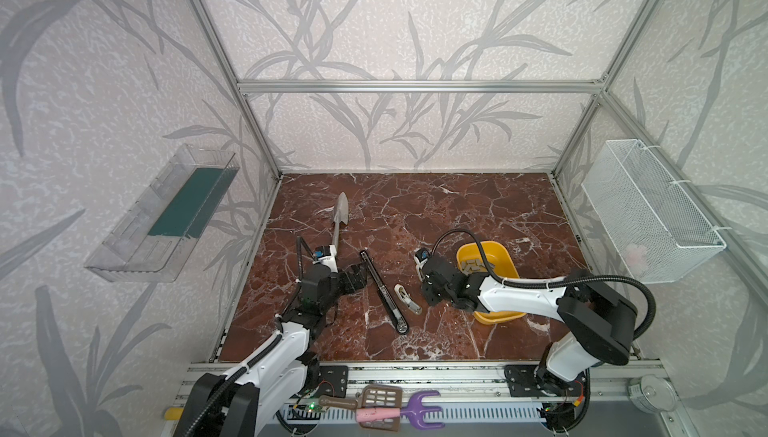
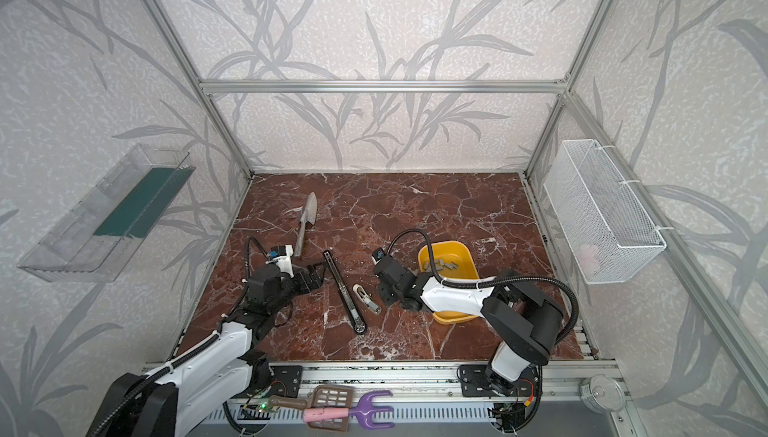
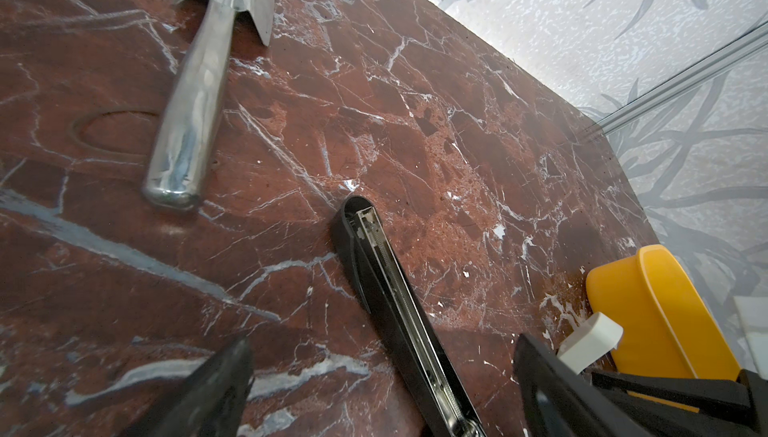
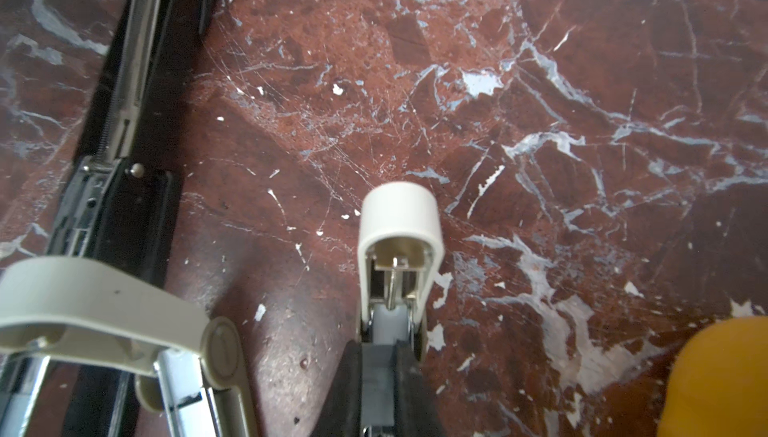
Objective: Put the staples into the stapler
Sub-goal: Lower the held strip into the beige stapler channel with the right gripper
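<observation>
The black stapler (image 1: 382,289) (image 2: 343,289) lies opened out flat on the marble table, its silvery rail (image 3: 386,289) facing up. My left gripper (image 1: 359,275) (image 3: 382,343) is open, and the stapler's far half runs between its spread fingers. The staples (image 1: 473,265) (image 2: 440,265), several grey strips, lie in the yellow tray (image 1: 509,256). My right gripper (image 4: 380,356), between stapler and tray, is shut on a cream-white block (image 4: 399,227) (image 3: 590,339) that points at the table. The black stapler (image 4: 124,82) also shows in the right wrist view.
A second cream-white piece (image 1: 406,298) (image 4: 104,302) lies open beside the stapler's near end. A metal trowel (image 1: 338,223) (image 3: 195,123) lies far left. On the walls hang a wire basket (image 1: 656,214) and a clear shelf (image 1: 162,223). Plastic tools (image 1: 395,408) rest on the front rail.
</observation>
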